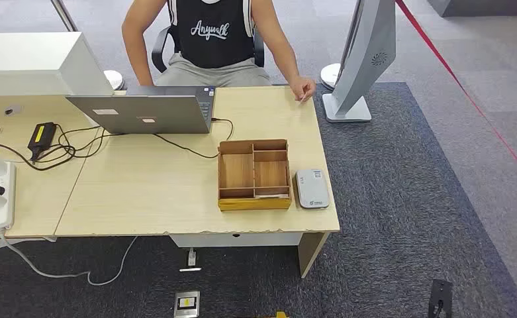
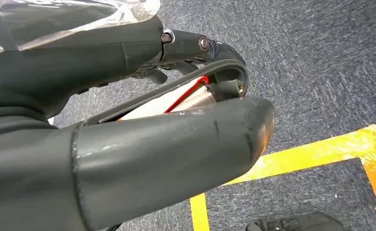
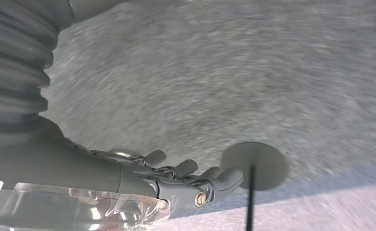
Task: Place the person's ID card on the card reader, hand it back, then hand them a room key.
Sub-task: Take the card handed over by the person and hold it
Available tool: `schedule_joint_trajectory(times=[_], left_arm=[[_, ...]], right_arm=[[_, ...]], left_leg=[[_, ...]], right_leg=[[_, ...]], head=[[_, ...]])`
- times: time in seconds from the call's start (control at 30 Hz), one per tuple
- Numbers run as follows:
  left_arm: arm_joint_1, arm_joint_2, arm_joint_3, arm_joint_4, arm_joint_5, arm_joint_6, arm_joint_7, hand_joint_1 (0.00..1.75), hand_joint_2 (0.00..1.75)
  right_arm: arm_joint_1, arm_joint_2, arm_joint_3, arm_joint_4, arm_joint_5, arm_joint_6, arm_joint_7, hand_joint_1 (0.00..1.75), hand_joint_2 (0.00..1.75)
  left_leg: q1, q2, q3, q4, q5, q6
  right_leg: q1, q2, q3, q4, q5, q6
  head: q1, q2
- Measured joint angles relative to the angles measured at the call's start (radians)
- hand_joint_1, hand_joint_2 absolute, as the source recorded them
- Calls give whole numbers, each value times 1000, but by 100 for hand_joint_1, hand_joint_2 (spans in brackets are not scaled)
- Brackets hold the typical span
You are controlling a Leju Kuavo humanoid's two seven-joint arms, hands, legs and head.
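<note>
Both hands hang over carpet. Left hand (image 2: 176, 120) is open; right hand (image 3: 176, 178) hangs loose, empty. Card reader (image 1: 312, 189) lies beside the wooden organizer (image 1: 253, 174).

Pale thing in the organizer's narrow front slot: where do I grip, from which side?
Pinch the pale thing's upper edge from straight above: the wooden organizer's walls box it in, and the card reader sits close beside. Too small to confirm a card.
</note>
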State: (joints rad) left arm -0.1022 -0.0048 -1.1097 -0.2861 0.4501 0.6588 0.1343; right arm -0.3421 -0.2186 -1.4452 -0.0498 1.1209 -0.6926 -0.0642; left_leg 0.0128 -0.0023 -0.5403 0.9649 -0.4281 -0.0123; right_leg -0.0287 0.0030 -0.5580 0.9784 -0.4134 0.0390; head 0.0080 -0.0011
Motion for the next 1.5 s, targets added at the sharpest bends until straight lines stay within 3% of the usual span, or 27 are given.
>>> schedule_joint_trajectory(times=[0.27, 0.43, 0.63, 0.73, 1.0, 1.23, 1.37, 1.43, 1.5], left_arm=[[0, -3, 0, 0, -12, 0, 0, 0, 0], [-1, -5, 0, 0, -22, 0, 1, 0, 0], [0, -7, 0, 0, -26, 0, 2, 0, 0], [0, -8, 0, 0, -31, 0, 2, 0, 0], [-1, -13, 0, 0, -61, 0, 0, 0, 0], [-1, -16, 0, 0, -69, 0, 1, 0, 0], [-2, -18, 0, 0, -69, 0, 2, 0, 0], [-5, -20, 0, -1, -68, 0, 2, 0, 0], [-9, -22, 0, -1, -68, 0, 1, 0, 0]], right_arm=[[-105, -71, -34, 8, -30, -1, -123, 0, 175], [-215, -117, -44, 12, -14, -1, -262, 0, 175], [-278, -140, -51, 16, -8, -1, -288, 0, 175], [-294, -142, -56, 20, 2, 0, -350, 0, 175], [-465, -128, -58, 27, 237, -1, -483, 0, 175], [-592, -50, -49, 8, 403, -2, -520, 0, 175], [-623, 37, -11, -46, 418, 39, -517, 0, 175], [-585, 78, 44, -146, 346, 121, -462, 0, 175], [-472, 58, 160, -338, 165, 189, -284, 0, 175]], left_leg=[[0, 0, 0, 0, 1, 1], [-1, 0, 0, 0, 1, 1], [-1, -1, 0, 0, 2, 2], [-1, -1, -1, 0, 2, 2], [-1, -1, -1, 0, 4, 2], [0, -1, -2, 0, 5, 2], [0, 0, 0, 1, 5, 2], [1, -1, 6, 3, 4, 2], [0, -17, 6, 6, 3, 6]], right_leg=[[0, 0, 0, 0, 1, 1], [-1, 0, 0, 0, 1, 1], [-1, -1, 1, 0, 1, 1], [-1, -1, 1, 0, 1, 1], [-1, -1, 0, 0, 3, 2], [0, -1, 0, 1, 4, 1], [1, 0, -2, 0, 4, 1], [2, 0, -3, -4, 2, 1], [1, -17, 5, -7, -3, 8]], head=[[0, 0], [0, 0], [0, 0], [0, 0], [0, 0], [0, 0], [0, 0], [-5, 0], [-15, 0]])
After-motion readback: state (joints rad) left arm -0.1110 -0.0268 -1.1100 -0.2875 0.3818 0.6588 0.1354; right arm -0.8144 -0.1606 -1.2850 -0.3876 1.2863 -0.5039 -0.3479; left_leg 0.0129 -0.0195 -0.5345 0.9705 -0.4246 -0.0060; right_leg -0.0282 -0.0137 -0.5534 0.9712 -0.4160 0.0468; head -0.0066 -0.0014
